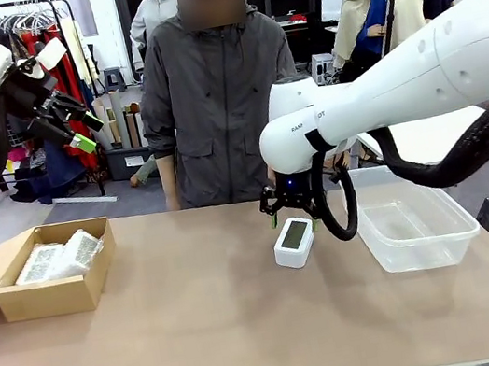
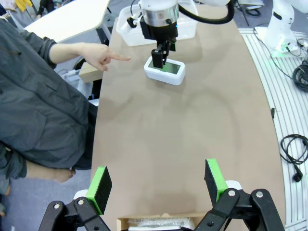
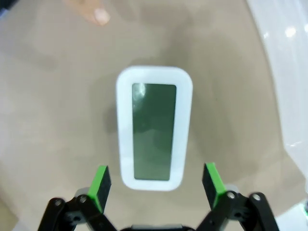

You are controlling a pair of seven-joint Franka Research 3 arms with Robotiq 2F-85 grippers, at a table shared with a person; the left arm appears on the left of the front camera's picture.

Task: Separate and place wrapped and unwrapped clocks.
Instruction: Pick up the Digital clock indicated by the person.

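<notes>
The unwrapped clock (image 1: 294,242), white with a grey-green screen, lies face up on the brown table just left of the tub. My right gripper (image 1: 293,216) hangs open right above it, fingers to either side, apart from it. In the right wrist view the clock (image 3: 154,127) lies lengthwise between and beyond the open right gripper (image 3: 156,183). Two bubble-wrapped clocks (image 1: 59,256) lie in the cardboard box (image 1: 46,296). My left gripper (image 1: 84,131) is raised high at the far left, open and holding nothing. The left wrist view shows the left gripper (image 2: 158,185) open, and the clock (image 2: 165,70) under the right gripper (image 2: 161,57).
A clear plastic tub (image 1: 425,241) stands right of the clock. A person stands at the table's far side; their hand (image 2: 103,55) points a finger toward the clock, the fingertip (image 3: 98,14) close to it. The table's middle and front are bare.
</notes>
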